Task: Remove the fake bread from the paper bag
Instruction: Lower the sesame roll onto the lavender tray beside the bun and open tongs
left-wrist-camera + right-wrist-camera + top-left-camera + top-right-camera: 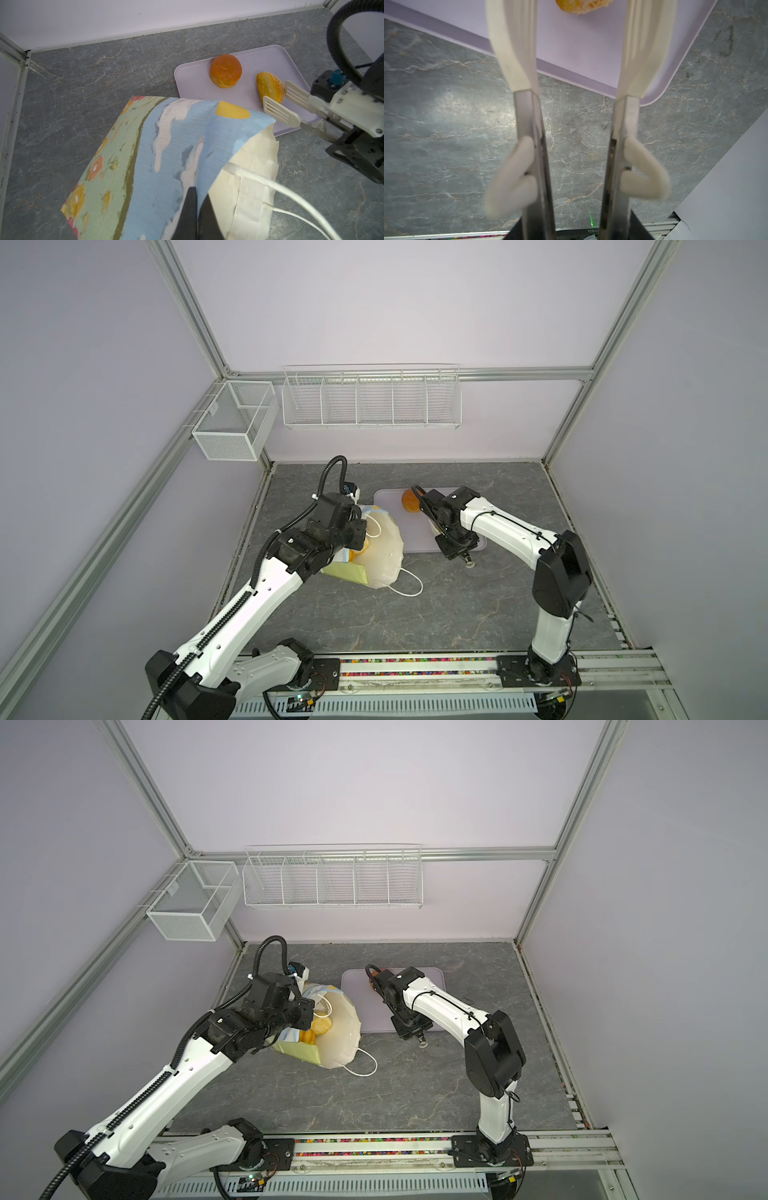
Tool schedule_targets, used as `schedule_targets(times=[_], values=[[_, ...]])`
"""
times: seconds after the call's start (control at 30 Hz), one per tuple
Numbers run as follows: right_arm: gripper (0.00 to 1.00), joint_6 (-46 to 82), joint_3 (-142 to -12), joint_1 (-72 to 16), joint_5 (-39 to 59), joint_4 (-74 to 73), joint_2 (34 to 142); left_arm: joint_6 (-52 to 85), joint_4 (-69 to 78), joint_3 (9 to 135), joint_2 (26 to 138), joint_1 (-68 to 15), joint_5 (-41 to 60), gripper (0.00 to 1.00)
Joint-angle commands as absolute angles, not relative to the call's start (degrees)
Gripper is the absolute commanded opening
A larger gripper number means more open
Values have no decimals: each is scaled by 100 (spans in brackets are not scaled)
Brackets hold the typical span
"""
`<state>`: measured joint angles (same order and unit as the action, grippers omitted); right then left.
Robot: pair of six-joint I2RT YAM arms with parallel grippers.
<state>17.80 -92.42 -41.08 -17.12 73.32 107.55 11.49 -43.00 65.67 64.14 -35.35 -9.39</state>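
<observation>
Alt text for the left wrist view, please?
A printed paper bag fills the foreground, its rim pinched by the left tool. Beyond it, a lilac tray holds a round bun and a seeded roll, with the right tool open at the roll.

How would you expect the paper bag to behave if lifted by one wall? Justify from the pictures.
Probably floppy: the paper bag bows and creases where the left hand pinches it. Likely light, since one pinch seems to hold its mouth open. The breads inside might slide out.

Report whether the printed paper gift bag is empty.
Not empty. In a top view, glossy yellow toy breads lie inside the white-lined printed paper bag.
</observation>
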Motion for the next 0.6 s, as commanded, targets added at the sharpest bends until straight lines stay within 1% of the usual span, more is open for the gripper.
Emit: schedule_targets(times=[0.0,0.13,0.43,0.57], values=[[46,1836,-9404,-4168,-1511,7438,10558,1165,-4412,6460,6468,-3478,-978,0],[46,1886,-9372,-4178,-1292,7286,10415,1160,-4421,6460,6464,-3475,-962,0],[43,1823,-8983,-3943,-223,6346,10081,1151,-4438,6460,6416,-3472,-954,0],[41,1828,-9164,-3926,-77,6287,10083,1127,-4491,6447,6368,-3466,-1001,0]])
